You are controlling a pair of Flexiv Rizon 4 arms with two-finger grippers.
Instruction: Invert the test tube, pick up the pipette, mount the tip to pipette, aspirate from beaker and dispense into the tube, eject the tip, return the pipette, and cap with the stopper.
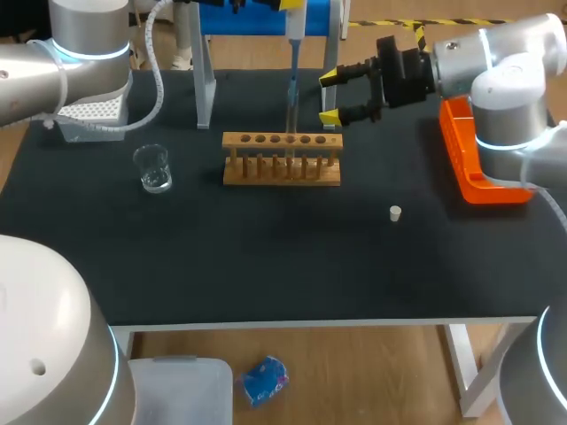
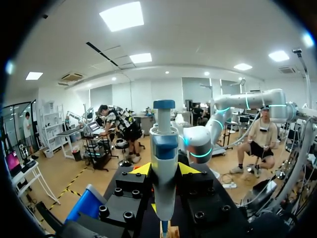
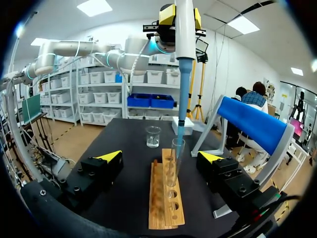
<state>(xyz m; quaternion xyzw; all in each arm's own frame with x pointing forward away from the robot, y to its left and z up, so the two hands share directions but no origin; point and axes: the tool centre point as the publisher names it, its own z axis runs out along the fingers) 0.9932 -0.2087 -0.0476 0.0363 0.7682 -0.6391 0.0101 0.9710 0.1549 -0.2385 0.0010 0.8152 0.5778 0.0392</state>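
A wooden rack [image 1: 282, 159] stands mid-table with a glass test tube [image 1: 290, 124] upright in it. My left gripper [image 2: 164, 169] is shut on the blue and white pipette [image 2: 164, 148], held above the rack. The pipette's tip [image 1: 293, 66] points down into the mouth of the tube [image 3: 176, 153]. My right gripper [image 1: 330, 96] stands open just right of the tube, level with its top, nothing between its fingers. In the right wrist view the rack [image 3: 166, 198] and tube lie ahead of that gripper [image 3: 161, 157]. The beaker [image 1: 153, 168] sits left of the rack. A small white stopper [image 1: 395, 212] lies to the front right.
An orange tray [image 1: 478, 168] lies at the right edge under my right arm. A white tip box [image 1: 89, 117] is at the back left. The blue pipette stand [image 1: 205, 80] rises behind the rack.
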